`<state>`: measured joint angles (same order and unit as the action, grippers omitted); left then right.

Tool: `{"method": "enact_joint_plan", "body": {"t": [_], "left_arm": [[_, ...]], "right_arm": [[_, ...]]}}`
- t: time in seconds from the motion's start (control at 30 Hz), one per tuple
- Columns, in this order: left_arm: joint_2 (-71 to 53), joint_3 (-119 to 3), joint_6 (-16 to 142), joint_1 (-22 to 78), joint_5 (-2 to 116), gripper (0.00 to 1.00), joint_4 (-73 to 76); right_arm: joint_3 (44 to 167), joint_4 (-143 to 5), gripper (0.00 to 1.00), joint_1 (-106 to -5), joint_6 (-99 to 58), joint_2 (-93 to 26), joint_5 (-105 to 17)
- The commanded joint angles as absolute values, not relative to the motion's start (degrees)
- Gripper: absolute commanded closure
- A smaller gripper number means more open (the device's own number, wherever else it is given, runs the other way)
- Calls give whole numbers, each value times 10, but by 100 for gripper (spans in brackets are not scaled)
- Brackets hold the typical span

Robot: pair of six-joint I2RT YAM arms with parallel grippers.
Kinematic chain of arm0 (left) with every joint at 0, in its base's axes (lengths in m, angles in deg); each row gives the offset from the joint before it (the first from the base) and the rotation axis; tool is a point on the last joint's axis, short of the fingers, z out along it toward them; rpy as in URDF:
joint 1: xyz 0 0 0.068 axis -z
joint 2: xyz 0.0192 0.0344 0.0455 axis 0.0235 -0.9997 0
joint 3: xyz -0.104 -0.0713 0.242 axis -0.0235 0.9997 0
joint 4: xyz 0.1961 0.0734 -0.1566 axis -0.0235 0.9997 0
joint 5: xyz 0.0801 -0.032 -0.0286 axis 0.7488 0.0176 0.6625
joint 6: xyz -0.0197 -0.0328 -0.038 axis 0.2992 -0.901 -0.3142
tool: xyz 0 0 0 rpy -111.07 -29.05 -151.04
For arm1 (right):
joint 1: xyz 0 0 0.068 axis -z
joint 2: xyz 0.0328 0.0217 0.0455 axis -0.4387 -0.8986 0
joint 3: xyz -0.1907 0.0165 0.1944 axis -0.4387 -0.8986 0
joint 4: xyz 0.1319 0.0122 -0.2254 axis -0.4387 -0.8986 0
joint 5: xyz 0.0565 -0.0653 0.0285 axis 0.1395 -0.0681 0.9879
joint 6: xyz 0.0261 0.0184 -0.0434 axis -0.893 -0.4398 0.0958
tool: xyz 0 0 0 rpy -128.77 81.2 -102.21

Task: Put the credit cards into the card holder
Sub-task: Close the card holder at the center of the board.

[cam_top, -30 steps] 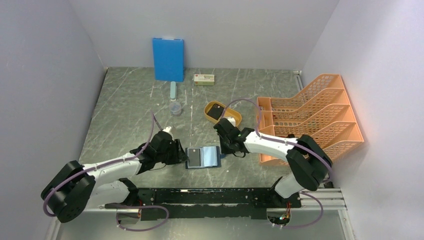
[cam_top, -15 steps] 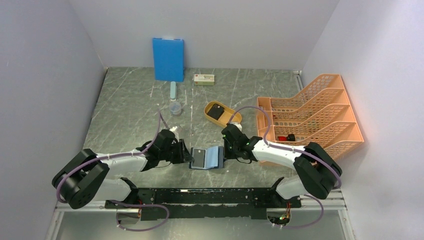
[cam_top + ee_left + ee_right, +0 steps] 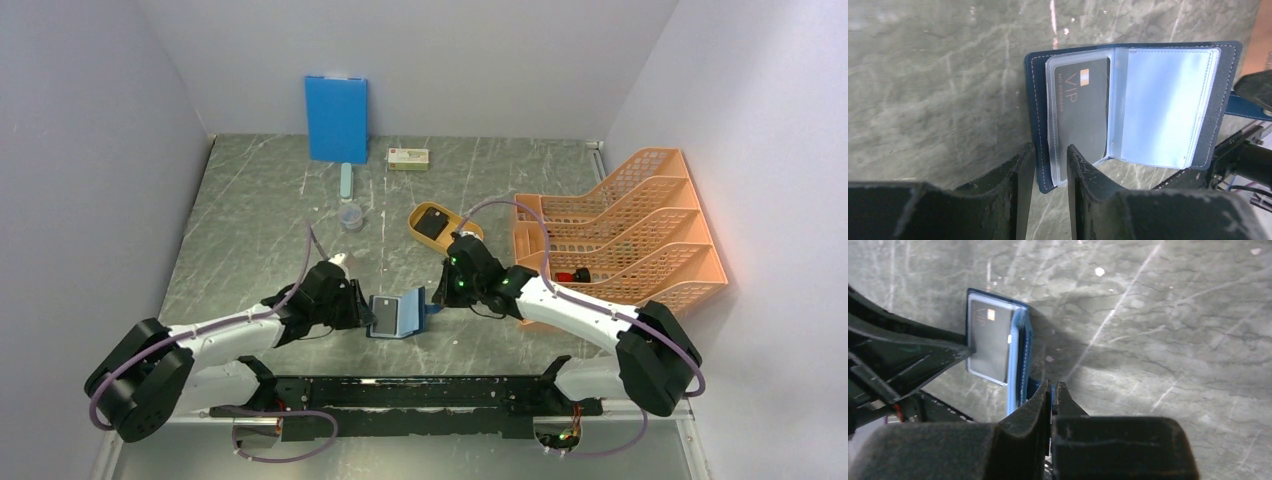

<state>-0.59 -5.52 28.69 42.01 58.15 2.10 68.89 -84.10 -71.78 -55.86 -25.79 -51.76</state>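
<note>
Centrally, card holder [image 3: 398,315]: left pincer [image 3: 1050,165] is part open at cover's edge, right pincer [image 3: 1054,390] pinches tab [image 3: 1245,107].

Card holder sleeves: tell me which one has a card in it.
The clear sleeve at the left gripper: a dark VIP card shows through it. The other sleeve, by the snap tab, shows only pale blue.

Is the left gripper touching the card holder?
Touching. The left wrist view shows the left gripper part open around the edge of the card holder, with a gap between its fingers.
</note>
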Motion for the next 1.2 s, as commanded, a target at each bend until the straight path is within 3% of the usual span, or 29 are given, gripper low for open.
{"method": "enact_joint_plan", "body": {"t": [0.0, 0.43, 0.73, 1.1, 1.13, 1.17], "left_arm": [[23, -66, 302, 421, 633, 65, 78], [123, -66, 305, 421, 704, 62, 167], [62, -48, 283, 421, 709, 78, 148], [124, -24, 253, 421, 736, 82, 187], [128, -25, 252, 421, 740, 82, 196], [135, -27, 250, 421, 745, 82, 203]], "right_arm": [[716, -849, 100, -721, -558, -260, -466], [759, -798, 100, -728, -590, -287, -394], [791, -729, 100, -757, -634, -363, -369], [888, -695, 100, -802, -658, -502, -383], [900, -702, 98, -806, -653, -515, -378], [909, -710, 86, -808, -648, -520, -378]]}}
